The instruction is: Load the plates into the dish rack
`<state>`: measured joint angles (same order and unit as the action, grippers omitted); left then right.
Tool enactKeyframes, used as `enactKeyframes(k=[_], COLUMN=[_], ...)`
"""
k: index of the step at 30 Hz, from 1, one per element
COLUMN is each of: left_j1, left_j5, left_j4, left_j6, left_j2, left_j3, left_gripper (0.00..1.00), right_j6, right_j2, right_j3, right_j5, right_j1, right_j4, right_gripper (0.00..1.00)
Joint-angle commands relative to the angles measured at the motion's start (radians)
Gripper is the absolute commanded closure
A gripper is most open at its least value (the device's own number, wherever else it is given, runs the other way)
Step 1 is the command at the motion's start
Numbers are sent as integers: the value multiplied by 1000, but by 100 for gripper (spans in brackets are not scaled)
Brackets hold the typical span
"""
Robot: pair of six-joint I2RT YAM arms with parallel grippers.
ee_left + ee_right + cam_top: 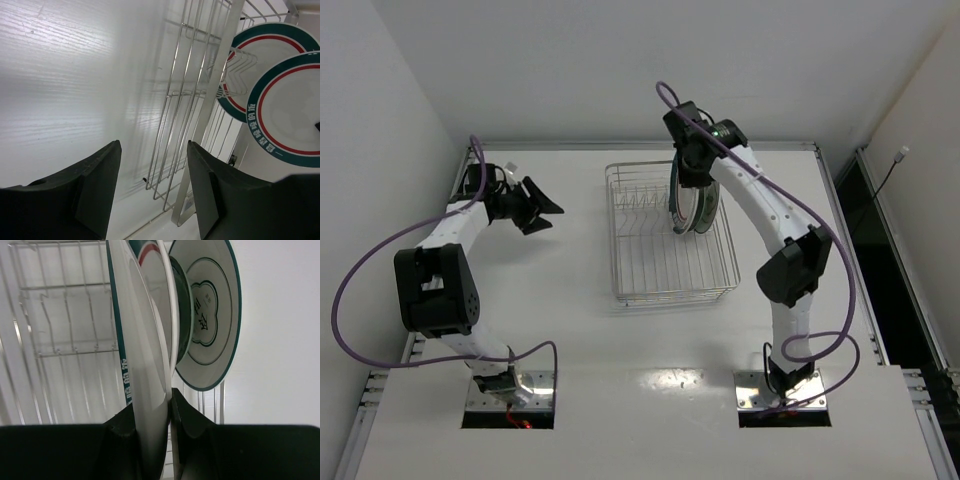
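Right gripper (154, 413) clamped on the edge of an upright green-rimmed plate (145, 360), its white rim lettering illegible, standing in the dish rack (670, 295) against other plates (210, 315); left gripper (153, 150) half-open, empty, above the table (580, 350).

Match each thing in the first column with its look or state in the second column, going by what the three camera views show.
Column one:
1. left fingers
2. right fingers
3. dish rack
4. smaller plate

Column two:
a. silver wire
b. teal rim, standing on edge
c. apart, holding nothing
d. clamped on a green-rimmed plate

Pairs: 1-c, 2-d, 3-a, 4-b.
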<state>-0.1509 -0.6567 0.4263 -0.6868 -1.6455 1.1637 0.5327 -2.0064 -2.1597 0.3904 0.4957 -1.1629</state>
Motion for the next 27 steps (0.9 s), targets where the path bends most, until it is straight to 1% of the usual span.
enactKeyframes(k=[1,5,8,10,14,17,18,19,20,21,22,24,26,27], left_j1=[-4,-4,-4,-4,-4,-4,-4,-4,-4,-4,-4,-4,-4,-4], left_j5=[6,-3,-3,-3,-12,-12,-12,-12,-12,-12,-12,-12,-21,-21], left_j4=[8,8,8,8,8,8,8,8,8,8,8,-1,-12,-12], left_j6=[20,20,20,20,20,29,29,29,29,29,29,29,29,29], left_j2=[26,26,16,16,16,16,16,16,16,16,16,16,16,16], left_j3=[5,5,5,5,-4,-4,-4,-13,-13,-13,-13,-13,-22,-22], left_gripper=[48,48,48,48,48,48,48,48,48,48,48,48,48,48], right_j6=[-37,-48,-57,-57,-68,-68,-68,-68,-68,-68,-68,-68,-68,-68], right_j2=[-6,-29,-51,-51,-51,-61,-72,-81,-81,-81,-81,-71,-62,-61], right_j3=[-57,-46,-19,20,69,69,48,47,34,34,34,25,-1,-11], right_j5=[143,191,191,179,101,64,53,53,42,33,33,12,2,-7], right_j1=[30,53,64,64,64,55,55,55,55,55,46,46,37,37], right_j4=[-9,0,20,54,134,154,154,154,143,143,143,118,98,71], right_gripper=[100,100,100,100,100,94,90,80,76,68,66,66,63,63])
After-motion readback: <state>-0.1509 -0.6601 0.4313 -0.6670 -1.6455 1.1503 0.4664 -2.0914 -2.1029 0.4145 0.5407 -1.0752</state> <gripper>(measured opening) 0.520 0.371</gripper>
